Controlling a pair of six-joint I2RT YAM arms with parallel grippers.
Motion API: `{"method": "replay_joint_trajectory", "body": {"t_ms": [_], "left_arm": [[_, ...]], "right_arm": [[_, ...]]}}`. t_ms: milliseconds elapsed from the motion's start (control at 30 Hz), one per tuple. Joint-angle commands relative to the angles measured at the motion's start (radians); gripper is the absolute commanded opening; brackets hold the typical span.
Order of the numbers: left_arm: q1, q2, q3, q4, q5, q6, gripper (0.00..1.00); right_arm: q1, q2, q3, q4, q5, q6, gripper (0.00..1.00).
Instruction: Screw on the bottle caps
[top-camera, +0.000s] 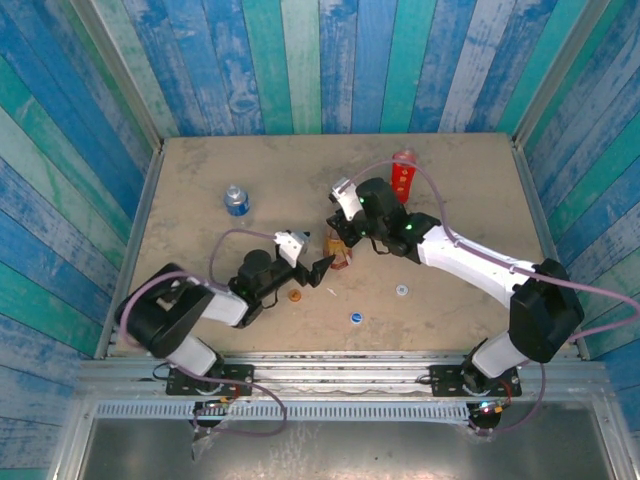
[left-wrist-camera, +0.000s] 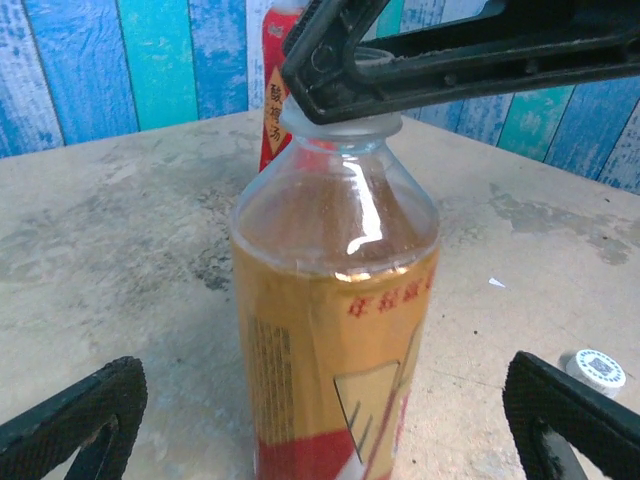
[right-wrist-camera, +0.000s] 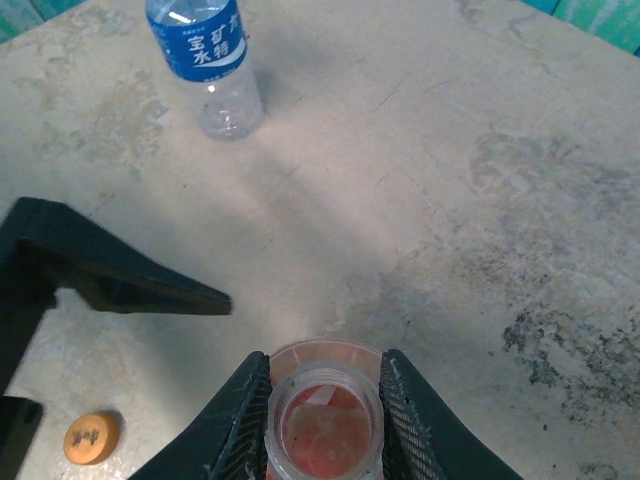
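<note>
Item: tea bottle (left-wrist-camera: 335, 330), neck clamped by your right end effector (right-wrist-camera: 325, 400) for steadying; left end effector (top-camera: 322, 266) spread open around it.

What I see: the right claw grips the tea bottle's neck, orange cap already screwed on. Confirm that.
No. The right claw grips the tea bottle at its neck, but the mouth is open; the right wrist view shows the orange cap lying on the table.

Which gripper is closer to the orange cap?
Left. The left gripper sits open just beside the orange cap; the right gripper is farther, clamping the neck of the tea bottle.
</note>
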Motion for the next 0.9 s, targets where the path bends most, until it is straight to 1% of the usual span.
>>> {"method": "replay_joint_trajectory", "body": {"t_ms": [0, 33, 100, 200, 300, 367, 467, 500, 667, 733, 800, 867], "left_arm": [[-0.003, 0.105, 0.039, 0.254, 0.050, 0.036, 0.95], [-0.003, 0.125, 0.044, 0.274, 0.056, 0.041, 0.96], [-0.003, 0.174, 0.051, 0.325, 0.049, 0.045, 1.00], [-0.004, 0.227, 0.075, 0.344, 0.079, 0.084, 0.96], [-0.003, 0.274, 0.095, 0.384, 0.097, 0.061, 0.93], [-0.004, 0.309, 0.095, 0.439, 0.096, 0.044, 0.89], [-0.002, 0.345, 0.106, 0.464, 0.088, 0.044, 0.85], [-0.002, 0.353, 0.109, 0.470, 0.090, 0.043, 0.82], [0.003, 0.372, 0.132, 0.460, 0.109, 0.040, 0.71], [0.006, 0.374, 0.143, 0.443, 0.123, 0.042, 0.69], [0.007, 0.373, 0.147, 0.436, 0.129, 0.043, 0.62], [0.008, 0.373, 0.149, 0.435, 0.134, 0.041, 0.59]], "right_arm": [[-0.002, -0.008, -0.012, -0.006, -0.058, -0.029, 0.29], [-0.002, -0.006, -0.012, -0.006, -0.064, -0.031, 0.29], [-0.003, -0.003, -0.015, -0.005, -0.068, -0.030, 0.29], [-0.003, 0.003, -0.019, 0.000, -0.065, -0.027, 0.29], [-0.003, 0.008, -0.021, -0.001, -0.053, -0.027, 0.29], [-0.002, 0.007, -0.023, -0.002, -0.045, -0.028, 0.29], [-0.002, 0.008, -0.023, -0.003, -0.048, -0.026, 0.28], [-0.002, 0.008, -0.023, -0.003, -0.049, -0.024, 0.28], [-0.002, 0.010, -0.021, -0.009, -0.057, -0.022, 0.28], [-0.003, 0.011, -0.020, -0.015, -0.060, -0.023, 0.29], [-0.003, 0.009, -0.023, -0.017, -0.060, -0.022, 0.29], [-0.002, 0.005, -0.026, -0.014, -0.058, -0.019, 0.29]]}}
